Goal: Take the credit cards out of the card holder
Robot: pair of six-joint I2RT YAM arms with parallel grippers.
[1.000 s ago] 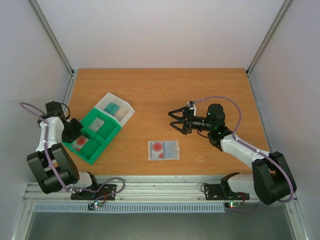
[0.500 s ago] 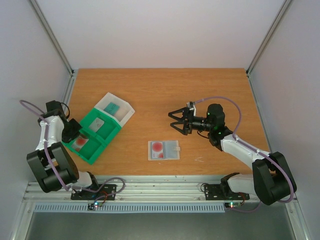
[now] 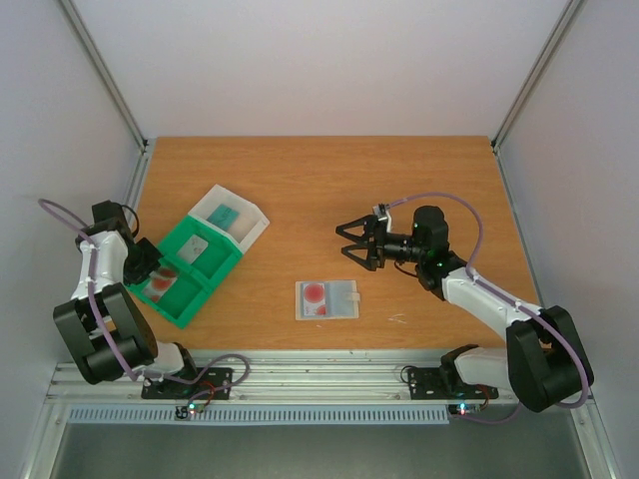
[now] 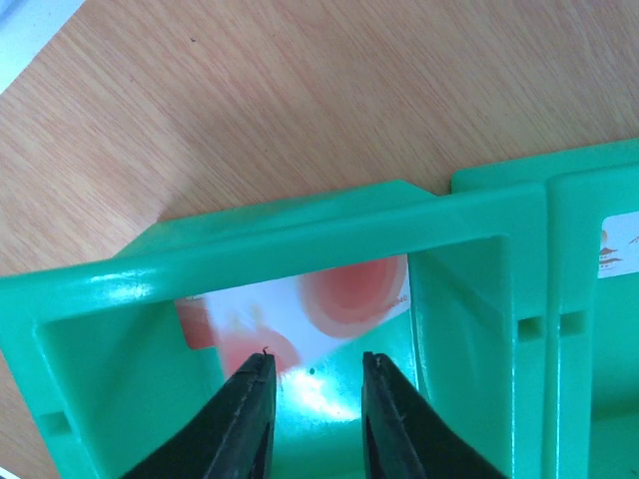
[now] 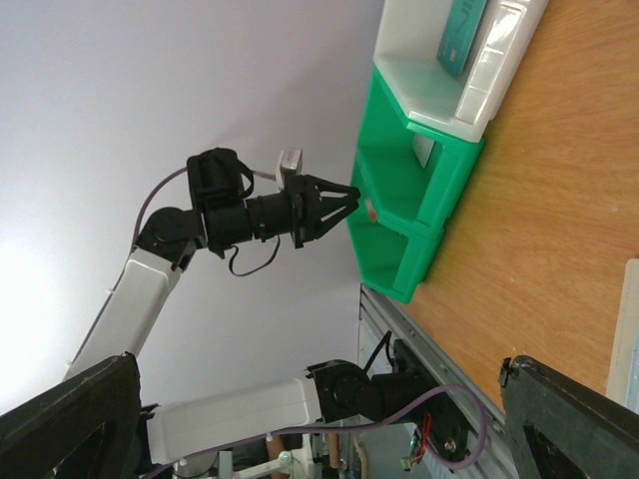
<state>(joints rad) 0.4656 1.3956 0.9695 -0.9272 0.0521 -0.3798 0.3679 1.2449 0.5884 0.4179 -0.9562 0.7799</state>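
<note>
Along the bottom of the top view, both arm bases sit on a metal rail (image 3: 319, 377) that lines the near edge of the wooden table (image 3: 329, 180). Just past that edge, at lower centre, lies the one card holder (image 3: 337, 302). It is flat and square to the table edge, with wood showing on all four sides. Two red marks show through it, a large round one and a smaller one below. I cannot tell whether that is one card or two.

At left sits one green tray (image 3: 195, 307), set at an angle with its near corner close to the table's front edge. The left gripper (image 4: 317, 359) hangs over the tray's nearest compartment, inside its walls. Its fingers stand a narrow gap apart and grip nothing. A red-and-white card (image 4: 334, 304) lies flat on the compartment floor beneath them. The next compartment holds one grey card (image 3: 197, 247).

Touching the tray's far end is one white box (image 3: 255, 228) holding one teal card (image 3: 222, 214).

The right gripper (image 3: 344, 244) hovers right of centre with its jaws spread wide and empty. It is well apart from the holder and points toward the tray.

Beyond it, wood runs to the far edge, where white walls and two slanting metal posts close in the table.
</note>
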